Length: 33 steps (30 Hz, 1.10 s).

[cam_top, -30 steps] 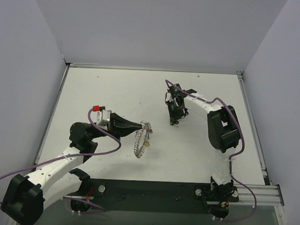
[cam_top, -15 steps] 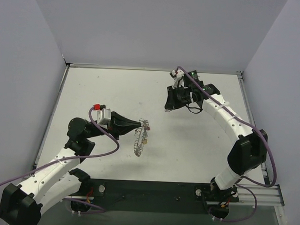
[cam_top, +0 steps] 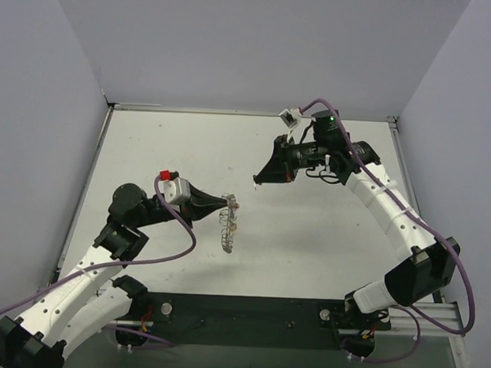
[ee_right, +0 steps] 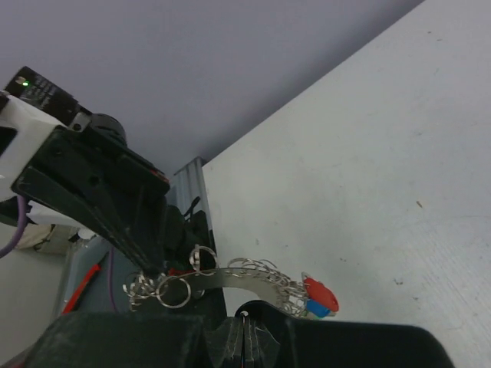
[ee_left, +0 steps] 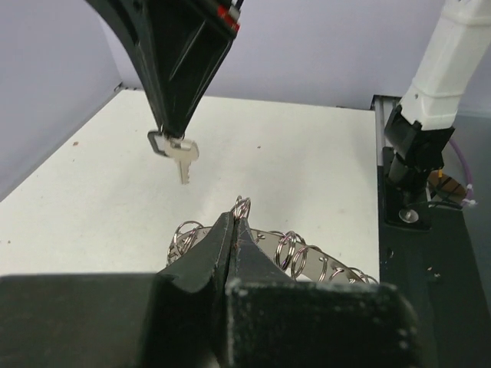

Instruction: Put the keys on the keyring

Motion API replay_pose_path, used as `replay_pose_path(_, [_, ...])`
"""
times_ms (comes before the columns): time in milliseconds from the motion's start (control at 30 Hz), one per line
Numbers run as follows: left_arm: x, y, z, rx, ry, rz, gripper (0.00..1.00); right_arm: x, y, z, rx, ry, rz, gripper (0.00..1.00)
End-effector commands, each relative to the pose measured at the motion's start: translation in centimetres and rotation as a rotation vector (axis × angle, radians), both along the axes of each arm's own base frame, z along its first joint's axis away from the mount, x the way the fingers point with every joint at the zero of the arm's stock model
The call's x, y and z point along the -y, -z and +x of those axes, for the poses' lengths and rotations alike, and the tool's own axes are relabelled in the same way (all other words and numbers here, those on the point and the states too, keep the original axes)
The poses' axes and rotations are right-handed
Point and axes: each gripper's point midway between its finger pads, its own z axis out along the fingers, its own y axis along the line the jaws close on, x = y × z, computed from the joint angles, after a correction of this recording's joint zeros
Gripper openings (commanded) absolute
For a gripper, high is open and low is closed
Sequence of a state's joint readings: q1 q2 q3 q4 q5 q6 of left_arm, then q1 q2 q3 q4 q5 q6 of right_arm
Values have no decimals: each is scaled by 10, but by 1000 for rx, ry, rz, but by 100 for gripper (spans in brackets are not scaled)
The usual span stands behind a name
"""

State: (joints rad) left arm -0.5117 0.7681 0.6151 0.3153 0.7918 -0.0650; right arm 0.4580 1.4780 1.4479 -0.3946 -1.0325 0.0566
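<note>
**Key held short of the ring: a thin grip at both ends**

The left gripper [ee_left: 236, 222] has its jaws clenched on the top edge of the large silvery metal keyring fringed with small split rings [ee_left: 307, 261]. The rest of the ring hangs out beyond the jaw tips. This looks like the weakest point. The hold is only a pinch on one narrow spot, so a sideways push from the incoming key would probably swing or twist the ring, or slide it out of the jaws.

Past those tips and a little above them, the right gripper [ee_left: 170, 134] has its jaws clamped on the bow of a small plain silver key [ee_left: 181, 156]. The blade hangs down freely and is well apart from the ring. A blade that dangles like this can turn as it is carried, so it may arrive crosswise and glance off the rim.

The crowd of little split rings is the main thing in the way. They sit close together, and the key could snag on one loop or land between two. The left jaws also cover part of the rim. From the right wrist, a red key head [ee_right: 321, 291] and a blue key head [ee_right: 313, 308] hang at the ring's end farthest from those jaws, which narrows the room there.

Beneath both grippers is the white desk [cam_top: 324, 244]. A dropped key would land flat on it and be awkward to pick up again. Farther off are the grey walls [cam_top: 235, 45].
</note>
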Motion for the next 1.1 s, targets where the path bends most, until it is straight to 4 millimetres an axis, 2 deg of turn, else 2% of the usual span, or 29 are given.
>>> replay_pose_path(0, [-7, -22, 4, 105, -56, 20, 0, -8, -49, -26, 6, -136, 173, 0])
replay_pose_path(133, [-7, -20, 4, 114, -58, 28, 0, -17, -62, -36, -36, -212, 255, 0])
replay_pose_path(233, [-5, -19, 2, 121, -41, 26, 0, -20, -60, -42, -74, -255, 269, 0])
replay_pose_path(733, [-1, -38, -9, 182, 8, -31, 0, -34, -31, -49, -213, -291, 226, 0])
replay_pose_path(1067, [3, -46, -9, 198, -1, -59, 0, -38, -23, -55, -256, -304, 207, 0])
